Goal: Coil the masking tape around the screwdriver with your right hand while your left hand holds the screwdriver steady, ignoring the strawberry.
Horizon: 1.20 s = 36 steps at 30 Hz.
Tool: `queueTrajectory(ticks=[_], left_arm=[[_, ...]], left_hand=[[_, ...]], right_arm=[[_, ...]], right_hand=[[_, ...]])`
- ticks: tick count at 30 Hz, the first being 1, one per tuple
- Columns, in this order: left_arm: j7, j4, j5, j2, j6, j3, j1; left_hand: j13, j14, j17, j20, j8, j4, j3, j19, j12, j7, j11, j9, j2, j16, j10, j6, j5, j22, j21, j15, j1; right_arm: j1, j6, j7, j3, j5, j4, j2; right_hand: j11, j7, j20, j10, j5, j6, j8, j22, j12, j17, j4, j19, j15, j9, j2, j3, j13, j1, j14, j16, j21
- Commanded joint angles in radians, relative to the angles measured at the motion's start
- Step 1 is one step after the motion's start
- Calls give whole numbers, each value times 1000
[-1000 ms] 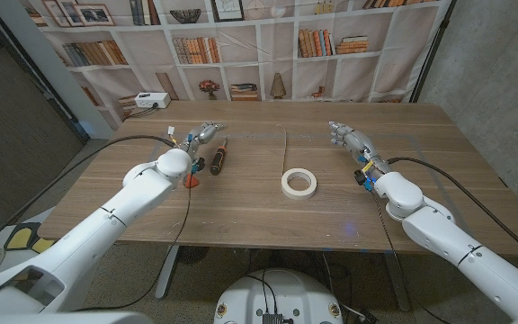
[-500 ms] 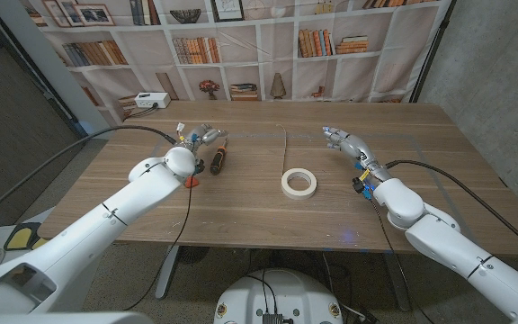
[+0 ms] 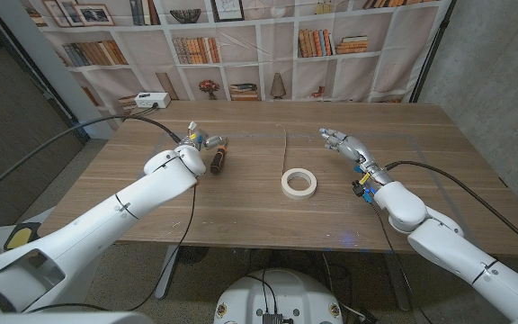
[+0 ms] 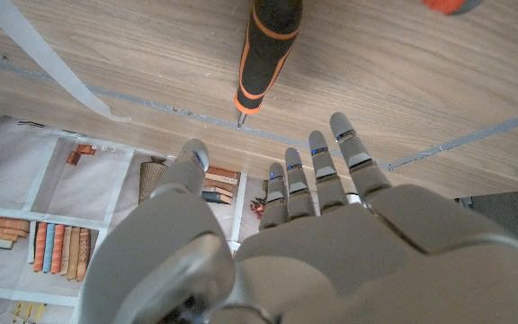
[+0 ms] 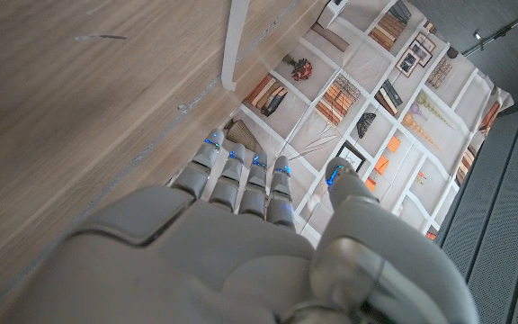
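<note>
Both hands hold nothing. Our left hand has fingers spread and hovers just beside the screwdriver, at its far end. Our right hand is also wide, fingers extended, well apart from the masking tape.

Where things sit in the head view: the screwdriver is at about 10 o'clock from the tape roll, the right hand at about 2 o'clock from it. The strawberry shows as a red sliver in the left wrist view, beside the handle; on the head view our forearm hides it.

Risks as we judge them:
- Left fingers come down off-axis, the round handle rolls or skids, and the grab misses.
- Left forearm sweeps the strawberry and knocks it into the tool.
- The right hand has to cross to the tape; a flat roll is hard to lift, so the fingers may just push it along the table.
- A loose strip lies beyond the roll and could snag.

Orientation: the screwdriver lies flat, long axis roughly 12–6 o'clock with a slight tilt. The black-and-orange handle is nearer us, and the tip points away, toward 12–1 o'clock and our left fingers.
</note>
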Motion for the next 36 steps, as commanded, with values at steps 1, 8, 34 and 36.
queueTrajectory(ticks=[1, 8, 34, 36], left_arm=[[-14, 60, 11, -60, 202, 184, -180], [-6, 136, 17, -107, 205, 260, -243], [-990, 543, 1093, -397, 205, 301, -286], [-979, 554, 1096, -405, 205, 296, -283]], left_hand=[[8, 25, 3, 2, 7, -1, -9, 43, 12, 9, 8, 4, -3, 11, 17, 23, -1, 5, 17, -4, 23], [11, 60, -13, -6, 3, 2, -34, 120, 17, 10, 10, 4, -44, 12, 35, 41, -4, 2, 43, -17, 29], [17, 132, -47, -14, 14, 10, -12, 188, 36, 46, 18, 6, -10, 6, 118, 113, 4, -3, 59, -39, 74], [19, 157, -50, -22, 19, 5, 8, 199, 41, 43, 11, 7, 21, 11, 141, 133, 11, -3, 62, -50, 107]], right_arm=[[-14, 62, 31, 18, -2, 17, -5], [-22, 86, 39, 33, 8, 39, -5], [-27, 131, 61, 62, 45, 94, 11], [-26, 128, 61, 62, 46, 95, 12]], right_hand=[[1, -1, 2, 9, -4, 12, 6, 3, 9, 5, -7, 5, 1, 5, -4, 0, 3, 5, 8, 8, -4], [2, -1, 0, 11, -4, 16, 6, 3, 8, 6, -7, 6, 2, 5, -7, -4, 3, 3, 7, 8, -6], [5, 0, -7, 27, -5, 30, 4, 4, 9, 12, -1, 10, -1, 5, -7, -15, 4, -7, 17, 12, -10], [5, 0, -7, 29, -5, 30, 3, 4, 9, 12, -1, 11, 0, 5, -7, -16, 4, -7, 18, 12, -10]])
